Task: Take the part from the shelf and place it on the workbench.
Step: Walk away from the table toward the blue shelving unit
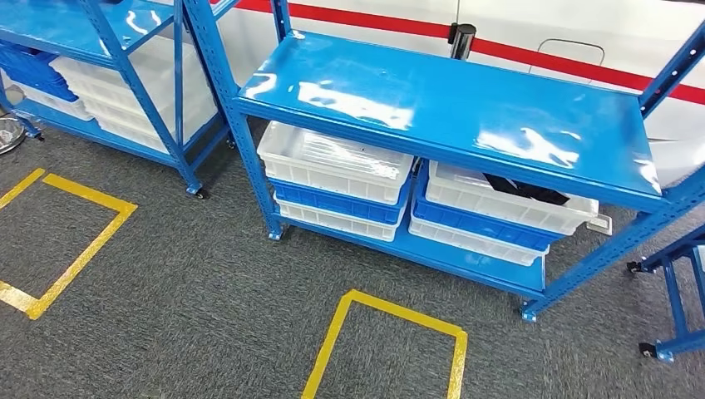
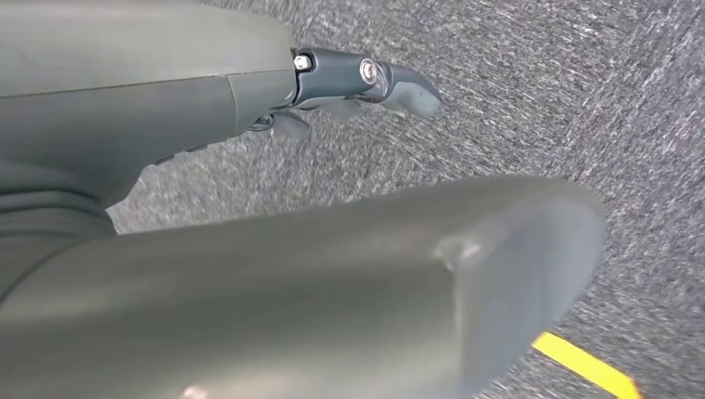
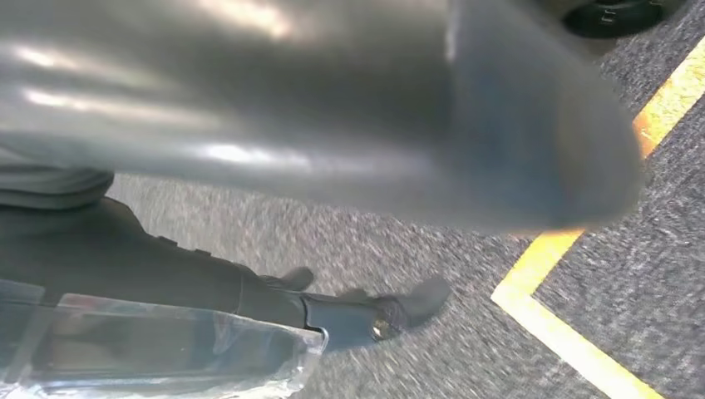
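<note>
From my head I look down on a blue shelf (image 1: 449, 108) whose glossy top deck carries nothing I can pick out. Below it sit stacked white and blue bins (image 1: 332, 166), and in the right-hand white bin (image 1: 507, 204) lie dark parts (image 1: 528, 189). Yellow tape squares (image 1: 391, 332) mark the grey carpet (image 1: 208, 283) in front.

At my left wrist, my left hand (image 2: 349, 91) hangs over carpet — fingers loosely extended, holding nothing.

At my right wrist, my right hand (image 3: 357, 312) is open over the carpet, holding nothing. So no part is in my hand yet.

The step, as I judge it, is moving up to the shelf with empty hands; the workbench I cannot see from here. To do it well I should keep the hands open, walk steadily, keep the arm clear of the shelf posts, and only close the fingers once they are around the part.
</note>
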You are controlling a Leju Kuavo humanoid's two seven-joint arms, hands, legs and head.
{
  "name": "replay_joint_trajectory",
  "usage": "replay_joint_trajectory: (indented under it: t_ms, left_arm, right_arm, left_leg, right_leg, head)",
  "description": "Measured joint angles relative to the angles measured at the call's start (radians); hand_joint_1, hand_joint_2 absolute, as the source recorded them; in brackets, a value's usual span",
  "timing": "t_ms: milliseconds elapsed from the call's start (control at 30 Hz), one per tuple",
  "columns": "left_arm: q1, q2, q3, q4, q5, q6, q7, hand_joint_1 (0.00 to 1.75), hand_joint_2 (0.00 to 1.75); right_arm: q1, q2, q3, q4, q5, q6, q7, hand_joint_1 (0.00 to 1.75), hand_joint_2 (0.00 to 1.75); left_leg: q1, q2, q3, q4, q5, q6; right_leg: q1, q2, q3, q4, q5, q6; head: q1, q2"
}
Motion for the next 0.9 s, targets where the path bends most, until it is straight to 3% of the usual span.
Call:
replay_joint_trajectory:
  t_ms: [67,100,167,200,267,333,367,400,467,500,533,567,600,633,733,800,867,900]
  left_arm:
    - [0.002,0.000,0.001,0.000,0.000,0.000,0.000,0.00,0.00]
    - [0.003,0.000,0.001,0.000,0.000,0.000,0.000,0.00,0.00]
    - [0.003,-0.002,0.001,0.000,0.000,0.000,0.000,0.00,0.00]
    - [0.003,-0.003,0.002,0.000,0.000,0.000,0.000,0.00,0.00]
    - [0.002,-0.002,0.002,0.000,0.000,0.000,0.000,0.00,0.00]
    - [0.000,-0.002,0.002,-0.001,0.000,0.000,-0.001,0.00,0.00]
    - [-0.002,-0.003,0.002,-0.001,0.000,0.000,-0.003,0.00,0.00]
    - [-0.003,-0.003,0.002,-0.001,0.000,0.001,-0.005,0.00,0.00]
    - [-0.003,-0.003,0.003,-0.001,-0.001,0.007,-0.011,0.00,0.00]
    - [-0.003,-0.003,0.004,0.000,-0.002,0.013,-0.012,0.00,0.00]
    - [-0.002,-0.003,0.005,0.000,-0.004,0.019,-0.011,0.00,0.00]
    - [-0.002,-0.003,0.006,0.000,-0.005,0.025,-0.010,0.00,0.00]
    - [-0.003,-0.003,0.007,0.000,-0.006,0.029,-0.010,0.00,0.00]
    - [-0.003,-0.003,0.008,0.000,-0.006,0.032,-0.010,0.00,0.00]
    - [-0.006,-0.002,0.009,0.000,-0.006,0.041,-0.010,0.00,0.00]
    - [-0.012,0.000,0.009,-0.001,-0.007,0.051,-0.012,0.00,0.00]
    - [-0.016,0.001,0.011,-0.001,-0.007,0.059,-0.016,0.00,0.00]
    - [-0.016,0.000,0.012,-0.001,-0.008,0.063,-0.017,0.00,0.44]
  right_arm:
    - [0.000,-0.001,0.000,0.000,0.000,0.000,0.000,0.00,0.00]
    - [0.001,-0.002,0.000,0.000,0.000,0.000,0.000,0.00,0.00]
    - [0.003,-0.005,-0.001,0.000,0.000,0.000,0.000,0.00,0.00]
    - [0.002,-0.006,-0.001,0.000,0.000,0.000,0.000,0.00,0.00]
    - [-0.002,-0.006,-0.002,0.000,0.000,0.000,0.000,0.00,0.00]
    - [-0.002,-0.005,-0.002,0.000,0.000,0.000,0.000,0.00,0.00]
    - [-0.001,-0.006,-0.003,0.000,0.000,0.000,0.000,0.00,0.00]
    - [0.000,-0.006,-0.004,0.000,0.000,0.000,0.001,0.00,0.00]
    - [-0.001,-0.005,-0.006,0.000,-0.002,0.000,0.001,0.00,0.00]
    - [-0.001,-0.003,-0.006,0.000,-0.003,0.000,0.002,0.00,0.00]
    - [-0.001,-0.002,-0.007,0.000,-0.005,0.000,0.002,0.00,0.00]
    - [-0.001,0.000,-0.009,0.000,-0.005,0.000,0.002,0.00,0.00]
    - [0.001,0.000,-0.011,0.000,-0.006,0.000,0.002,0.00,0.00]
    - [0.002,0.000,-0.013,0.000,-0.006,0.000,0.002,0.00,0.00]
    - [0.003,0.003,-0.017,0.000,0.001,-0.005,-0.002,0.00,0.00]
    - [0.005,0.006,-0.018,0.000,0.011,-0.013,-0.009,0.00,0.00]
    - [0.005,0.007,-0.019,0.000,0.020,-0.020,-0.016,0.00,0.00]
    - [0.005,0.006,-0.020,0.000,0.024,-0.023,-0.018,0.00,0.00]
  left_leg:
    - [-0.002,0.032,-0.004,0.001,0.001,-0.002]
    - [-0.001,0.046,-0.005,0.001,0.002,-0.004]
    - [0.001,0.072,-0.005,0.005,0.000,-0.012]
    - [0.000,0.083,-0.006,0.010,-0.003,-0.020]
    - [-0.006,0.105,-0.006,0.019,-0.012,-0.037]
    - [-0.006,0.124,0.000,0.021,-0.017,-0.050]
    - [-0.001,0.121,0.001,0.025,-0.021,-0.057]
    - [0.004,0.102,-0.002,0.038,-0.035,-0.063]
    - [0.011,0.037,-0.036,0.125,-0.100,-0.072]
    - [0.011,0.011,-0.066,0.195,-0.141,-0.072]
    - [0.011,-0.001,-0.098,0.265,-0.174,-0.070]
    - [0.011,-0.005,-0.120,0.313,-0.188,-0.067]
    - [0.010,-0.007,-0.127,0.324,-0.181,-0.062]
    - [0.009,-0.009,-0.113,0.293,-0.152,-0.055]
    - [-0.001,-0.029,-0.022,0.099,-0.052,-0.020]
    - [-0.010,-0.032,-0.004,0.052,-0.039,-0.005]
    - [-0.013,-0.026,-0.006,0.039,-0.028,0.000]
    - [-0.011,-0.023,-0.004,0.026,-0.018,0.002]
  right_leg:
    - [-0.009,-0.011,-0.049,0.107,-0.037,0.011]
    - [-0.013,-0.015,-0.044,0.106,-0.032,0.022]
    - [-0.022,-0.042,0.032,-0.019,0.012,0.047]
    - [-0.023,-0.067,0.076,-0.095,0.033,0.054]
    - [-0.022,-0.096,0.125,-0.182,0.055,0.047]
    - [-0.018,-0.079,0.118,-0.186,0.057,0.029]
    - [-0.022,-0.067,0.117,-0.185,0.059,0.021]
    - [-0.025,-0.055,0.116,-0.186,0.062,0.013]
    - [-0.028,-0.032,0.118,-0.186,0.070,-0.002]
    - [-0.023,-0.021,0.115,-0.186,0.073,-0.007]
    - [-0.019,-0.008,0.112,-0.185,0.075,-0.010]
    - [-0.014,0.007,0.110,-0.185,0.077,-0.013]
    - [-0.009,0.022,0.110,-0.185,0.078,-0.015]
    - [-0.005,0.035,0.110,-0.184,0.079,-0.015]
    - [0.004,0.062,0.112,-0.184,0.083,-0.016]
    - [0.004,0.069,0.107,-0.184,0.088,-0.010]
    - [0.007,0.070,0.101,-0.186,0.092,0.000]
    - [0.009,0.059,0.093,-0.179,0.088,0.003]
  head:
    - [0.002,0.000]
    - [0.002,0.000]
    - [0.003,0.000]
    - [0.005,0.000]
    - [0.005,0.000]
    - [0.001,0.000]
    - [-0.002,0.000]
    - [-0.003,0.000]
    - [-0.006,0.000]
    - [-0.007,0.000]
    - [-0.008,0.000]
    - [-0.008,0.000]
    - [-0.008,0.000]
    - [-0.008,0.000]
    - [-0.008,0.000]
    - [-0.008,0.000]
    - [-0.010,0.000]
    - [-0.009,0.000]
